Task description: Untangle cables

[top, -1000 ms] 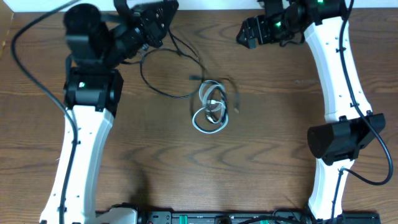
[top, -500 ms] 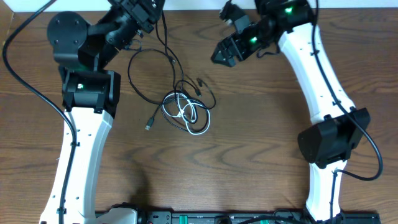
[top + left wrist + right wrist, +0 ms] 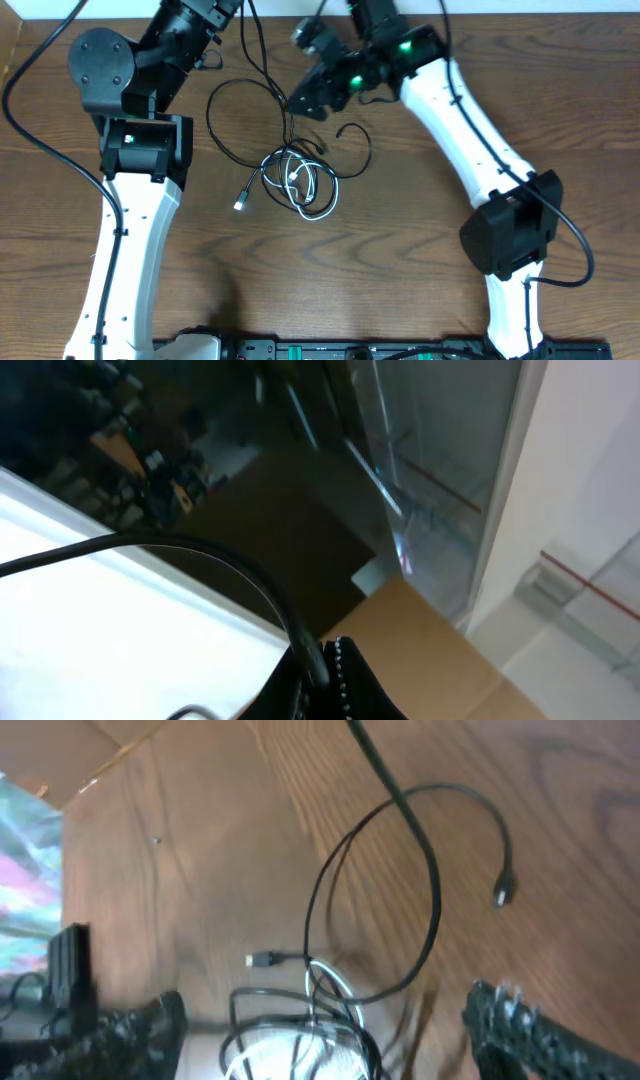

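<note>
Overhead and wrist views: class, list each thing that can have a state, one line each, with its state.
left end effector, shut on the gripped black cable
right end effector, open, holding nothing
gripped black cable, lifted, trailing into the tangle
other black cable, looped on the table, tangled
white cable, coiled, tangled

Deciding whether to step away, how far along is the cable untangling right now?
Early on. Done: one black cable's plug end lies free left of the tangle. In hand: the left gripper is shut on a black cable, holding it up; the right gripper hangs open above the tangle. Left: the white cable and black loops are coiled together.
</note>
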